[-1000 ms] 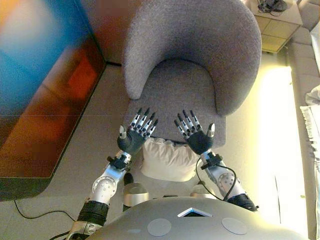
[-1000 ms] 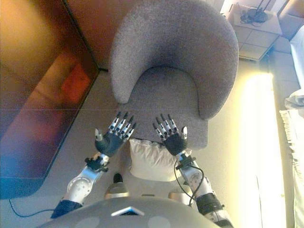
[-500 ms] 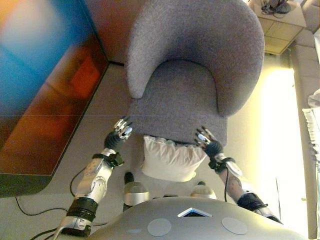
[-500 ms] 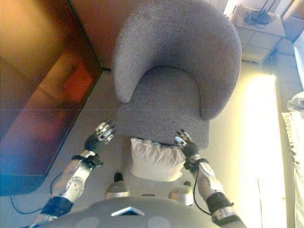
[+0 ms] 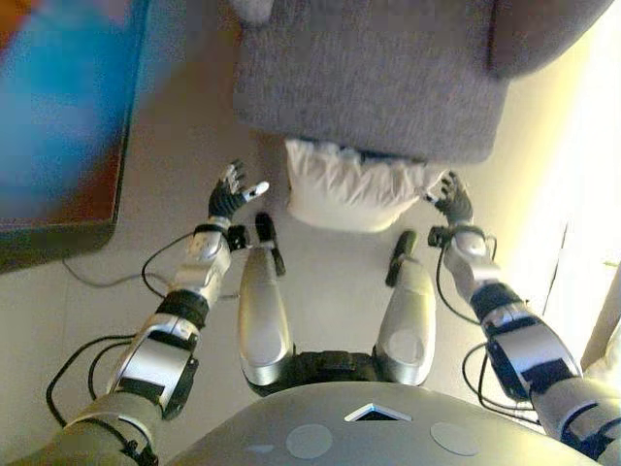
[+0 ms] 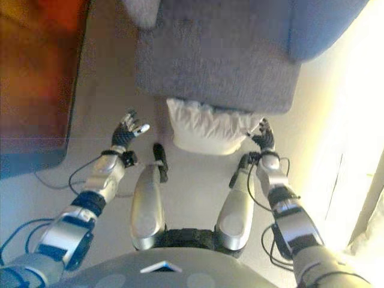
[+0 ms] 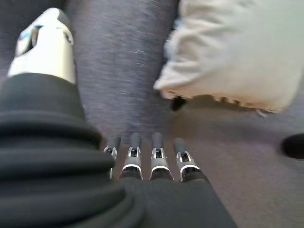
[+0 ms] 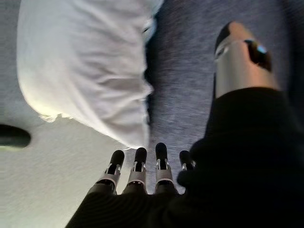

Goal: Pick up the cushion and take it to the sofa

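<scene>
The white cushion [image 5: 354, 184] stands on the floor, leaning against the front of the grey armchair [image 5: 388, 87]. My left hand [image 5: 229, 200] is open and held a short way left of the cushion, clear of it. My right hand [image 5: 453, 204] is open at the cushion's right corner, and I cannot tell if it touches. The left wrist view shows the cushion [image 7: 237, 52] beyond my straight fingers [image 7: 159, 159]. The right wrist view shows the cushion [image 8: 85, 66] just past my fingertips [image 8: 140, 159].
A dark cabinet or screen with a blue sheen [image 5: 58, 116] stands on the floor at the left. The armchair blocks the way ahead. Sunlit floor [image 5: 572, 194] lies to the right of the chair.
The camera has tipped down, so the chair moved up the picture. Both hands have dropped from above the chair seat to either side of the cushion, near the floor.
</scene>
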Tool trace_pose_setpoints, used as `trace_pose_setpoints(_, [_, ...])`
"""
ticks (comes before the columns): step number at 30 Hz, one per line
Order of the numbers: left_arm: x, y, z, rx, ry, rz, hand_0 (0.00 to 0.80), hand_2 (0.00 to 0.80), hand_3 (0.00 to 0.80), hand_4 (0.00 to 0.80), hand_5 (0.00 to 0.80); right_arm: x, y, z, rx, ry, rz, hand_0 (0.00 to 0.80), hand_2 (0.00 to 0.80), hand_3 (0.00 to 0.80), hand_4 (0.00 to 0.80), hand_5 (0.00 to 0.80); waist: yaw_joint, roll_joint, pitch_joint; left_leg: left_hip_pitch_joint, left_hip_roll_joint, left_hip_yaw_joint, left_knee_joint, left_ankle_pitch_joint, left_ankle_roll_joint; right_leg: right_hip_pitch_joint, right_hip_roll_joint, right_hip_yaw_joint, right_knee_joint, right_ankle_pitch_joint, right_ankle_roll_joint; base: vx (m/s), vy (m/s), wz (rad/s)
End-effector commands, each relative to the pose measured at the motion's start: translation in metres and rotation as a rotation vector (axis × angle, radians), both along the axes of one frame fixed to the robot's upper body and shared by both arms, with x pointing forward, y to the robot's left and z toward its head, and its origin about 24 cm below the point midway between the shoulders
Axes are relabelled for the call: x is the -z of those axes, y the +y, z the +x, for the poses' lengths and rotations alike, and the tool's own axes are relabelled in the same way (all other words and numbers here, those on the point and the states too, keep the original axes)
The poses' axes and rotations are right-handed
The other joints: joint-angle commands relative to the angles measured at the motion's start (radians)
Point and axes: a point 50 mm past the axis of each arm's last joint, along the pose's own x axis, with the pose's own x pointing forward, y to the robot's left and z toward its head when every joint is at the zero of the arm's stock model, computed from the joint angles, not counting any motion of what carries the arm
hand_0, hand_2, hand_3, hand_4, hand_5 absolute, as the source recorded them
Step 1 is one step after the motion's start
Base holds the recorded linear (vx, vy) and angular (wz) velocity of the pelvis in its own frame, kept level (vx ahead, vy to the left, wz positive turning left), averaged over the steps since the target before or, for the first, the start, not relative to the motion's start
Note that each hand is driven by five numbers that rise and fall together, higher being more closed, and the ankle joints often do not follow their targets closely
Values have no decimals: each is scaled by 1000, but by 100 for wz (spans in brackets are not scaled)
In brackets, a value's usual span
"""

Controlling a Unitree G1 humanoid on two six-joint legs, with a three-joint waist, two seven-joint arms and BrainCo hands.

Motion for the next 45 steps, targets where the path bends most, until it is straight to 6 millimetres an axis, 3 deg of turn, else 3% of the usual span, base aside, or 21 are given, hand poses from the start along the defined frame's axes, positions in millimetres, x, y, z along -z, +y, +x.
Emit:
trace_pose_setpoints(1, [-13,-8,9,-15,-90,17,0,0,0,0,0,-11,-12,4,131,-32,-67,0,0,0,0,0,-8,-4,-31,-73,28,-80,61,-60,-45,-135,-32,54,26,88,0,-155,25,-5])
trace_pose_setpoints(2, [-17,-10,11,-15,-104,15,0,0,0,0,0,-13,-14,6,146,-34,-67,0,0,0,0,0,-7,4,-22,-94,33,-92,86,-92,-48,-163,-24,65,69,51,4,-185,23,-10])
trace_pose_setpoints(3, [-23,-13,15,-12,-125,10,0,0,0,0,0,-17,-16,9,160,-39,-46,0,0,0,0,0,-9,8,-12,-139,30,-99,103,-71,-41,-211,-21,74,92,66,-5,-148,14,-12])
trace_pose_setpoints(10, [-49,-14,32,1,-198,-24,0,0,0,0,0,-27,-38,18,164,35,-62,0,0,0,0,0,-14,29,23,-351,37,-113,307,-125,-12,-429,-9,106,316,6,-29,-126,-9,-8])
trace_pose_setpoints(11, [-50,-13,33,3,-201,-25,0,0,0,0,0,-27,-42,17,180,44,-52,0,0,0,0,0,-12,33,25,-370,42,-121,365,-176,-17,-451,-8,115,376,-41,-23,14,-23,-4])
trace_pose_setpoints(14, [-56,-11,37,7,-213,-7,0,0,0,0,0,-31,-56,16,259,50,-4,0,0,0,0,0,-13,40,35,-446,40,-129,474,-218,-3,-528,-3,133,470,-70,-33,-18,-19,-5])
trace_pose_setpoints(21, [-72,3,49,1,-192,18,0,0,0,0,0,-42,-70,19,239,34,54,0,0,0,0,0,-27,41,37,-566,51,-137,617,-259,17,-646,-4,162,585,-101,-49,13,-9,-3])
trace_pose_setpoints(27, [-99,13,64,28,-189,64,0,0,0,0,0,-76,-74,37,151,-55,79,0,0,0,0,0,-43,43,38,-640,62,-140,708,-280,26,-714,3,187,649,-121,-60,56,-18,-1])
trace_pose_setpoints(37, [-149,19,85,27,-218,61,0,0,0,0,0,-130,-56,67,-30,-154,40,0,0,0,0,0,-51,38,38,-708,73,-145,794,-304,34,-773,2,202,725,-156,-77,34,-5,-2])
trace_pose_setpoints(45, [-163,12,99,73,-148,108,0,0,0,0,0,-155,-31,85,-134,-87,-34,0,0,0,0,0,-55,38,38,-784,77,-154,848,-315,31,-848,-6,221,790,-182,-85,-13,-13,2])
